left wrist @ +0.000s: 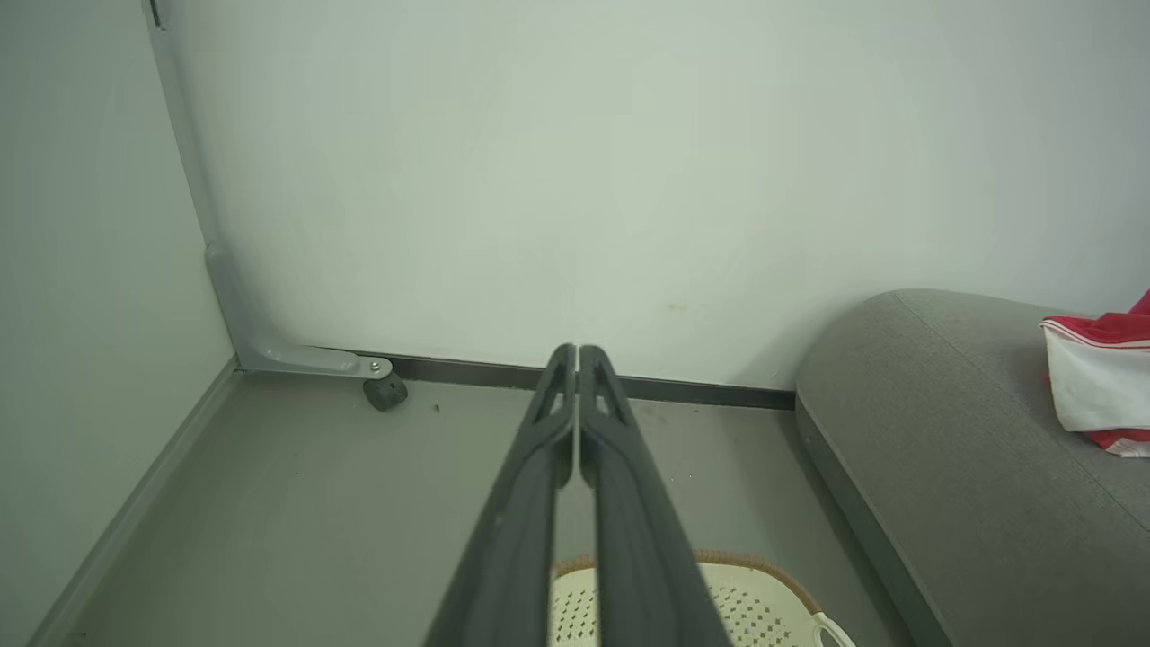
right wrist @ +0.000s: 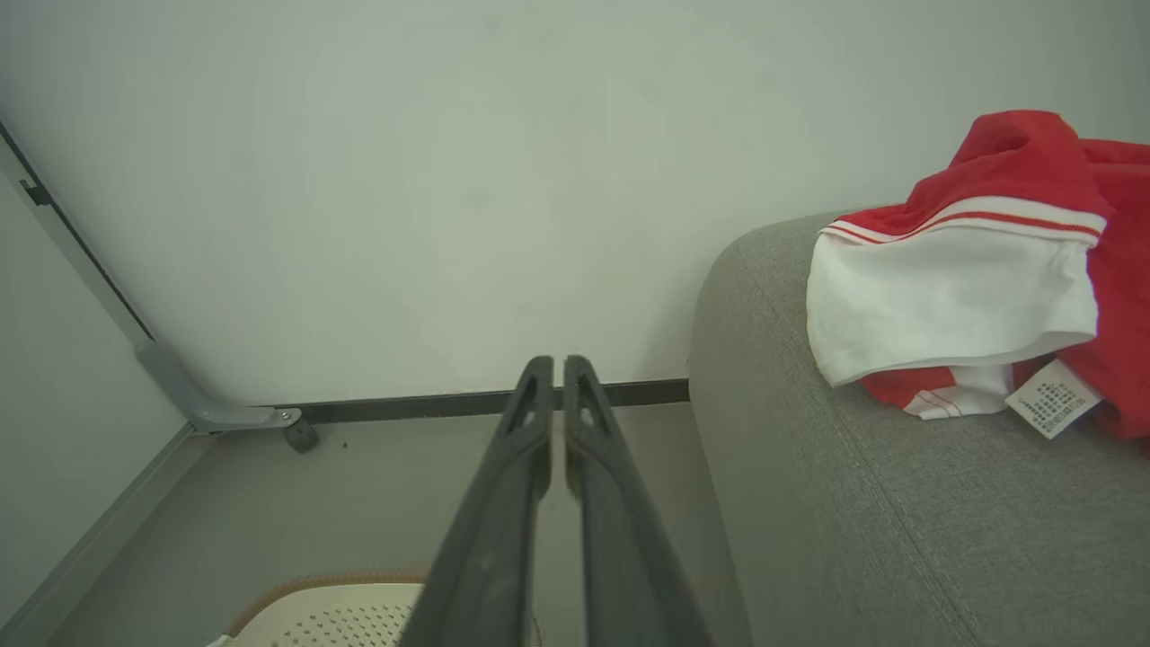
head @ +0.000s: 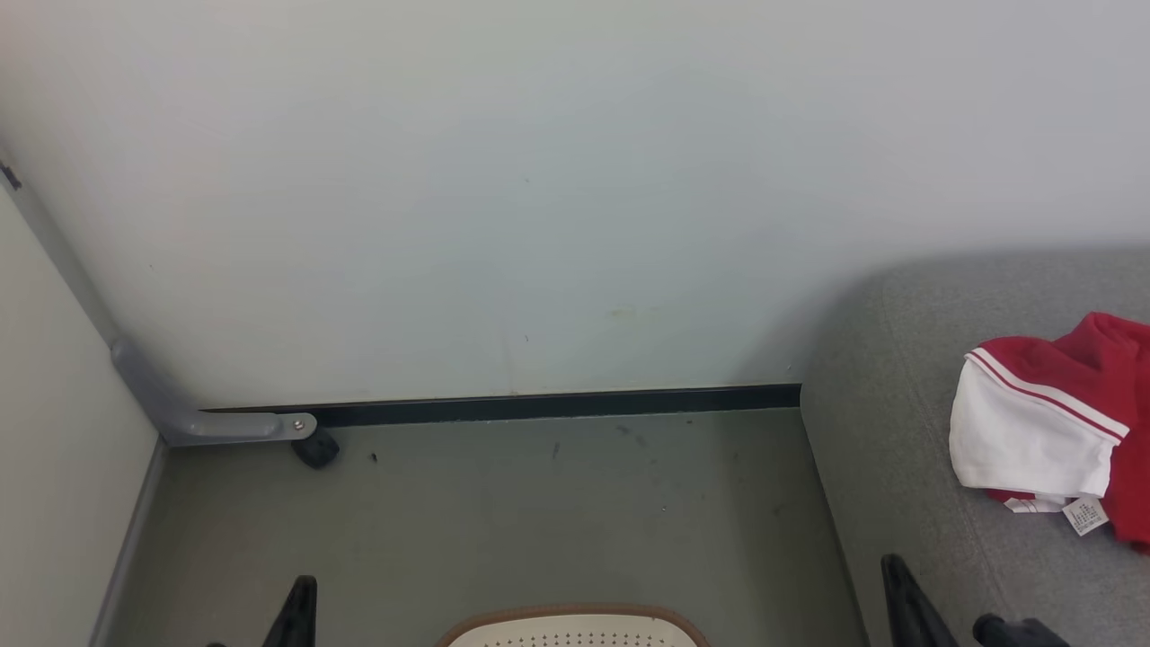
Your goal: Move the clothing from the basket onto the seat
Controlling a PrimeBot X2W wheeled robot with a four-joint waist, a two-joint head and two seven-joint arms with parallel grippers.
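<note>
- Pointing toward the wall (left wrist: 575, 162) above the floor (left wrist: 314, 503), the left gripper (left wrist: 576, 352) was clenched, fingertips touching, nothing between them.
- Right gripper (right wrist: 550, 364) matched it: fingers pressed almost together, empty.
- Red-and-white garment (head: 1047, 422) lay bunched on the grey sofa (head: 889, 395), with its white panel and care label (head: 1085, 514) toward the robot. It was well apart from both grippers.
- Basket (head: 575, 613) sat on the floor, low between the two grippers and near the sofa's front edge. A strip of brown rim and perforated wall was in frame. Its inside was mostly hidden, so I couldn't tell whether any clothing was left in it.
- Key relation: the garment was ahead and off to the right, so the right arm was clearly nearer. It was crumpled, with no clear long axis.
- The basket was below and behind the fingertips, roughly centred, with neither arm favoured.
- Judgement: this piece looked delivered. Any further pick would mean dropping down into the basket, with the fingers spread first.
</note>
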